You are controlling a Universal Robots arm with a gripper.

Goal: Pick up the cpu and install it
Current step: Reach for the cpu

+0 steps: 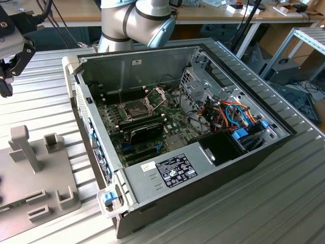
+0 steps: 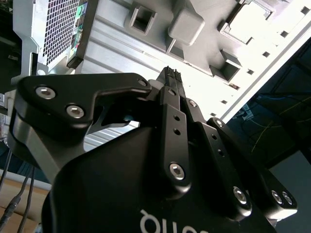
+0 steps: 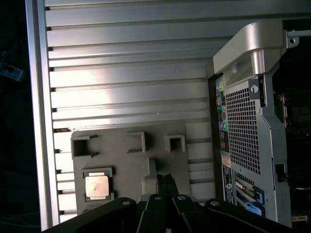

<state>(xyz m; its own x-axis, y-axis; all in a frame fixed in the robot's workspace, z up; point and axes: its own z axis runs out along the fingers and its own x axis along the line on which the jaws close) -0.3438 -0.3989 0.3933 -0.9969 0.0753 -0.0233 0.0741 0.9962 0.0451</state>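
Ribbed metal table (image 3: 121, 73), cpu (image 3: 97, 186) in holder (image 3: 124, 170)

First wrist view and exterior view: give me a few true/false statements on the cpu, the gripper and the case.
1. The cpu lies in a pocket of the grey tray. True.
2. The gripper holds the cpu. False: it is shut on nothing, and the cpu lies apart from it on the tray.
3. The computer case lies open, showing the motherboard. True.
4. The socket frame on the motherboard is folded down flat. False: it stands tilted up.
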